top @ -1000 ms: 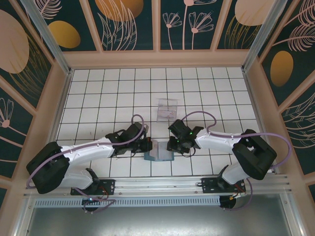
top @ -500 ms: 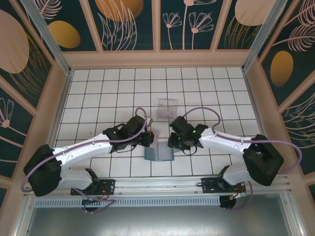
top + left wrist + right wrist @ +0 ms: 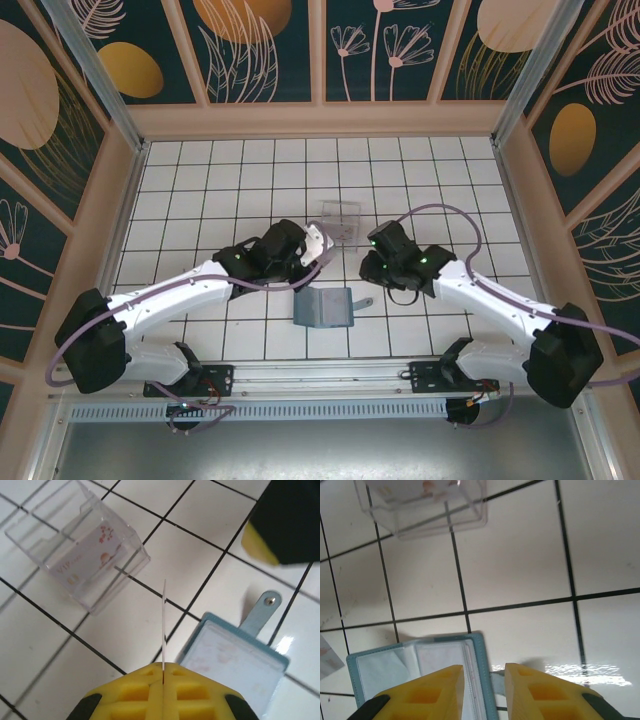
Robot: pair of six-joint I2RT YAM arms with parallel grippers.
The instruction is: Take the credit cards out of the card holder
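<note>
Left gripper (image 3: 163, 669) is seen clamped shut on a thin pale credit card (image 3: 164, 625), which is shown edge-on as an upright line at the lower centre of the left wrist frame. The card is held clear of the white tiled table (image 3: 150, 535). The card holder (image 3: 235, 655) is laid open and flat at the lower right of that frame, with its strap tab (image 3: 260, 611) pointed toward the upper right. A clear tray (image 3: 75, 550) is found at the upper left, well apart from the holder, and a printed card (image 3: 95, 555) is seen inside it. Right gripper (image 3: 484, 687) is shown at the bottom of the right wrist frame, above the holder's right edge, with its jaws set narrowly apart and nothing gripped between them.
</note>
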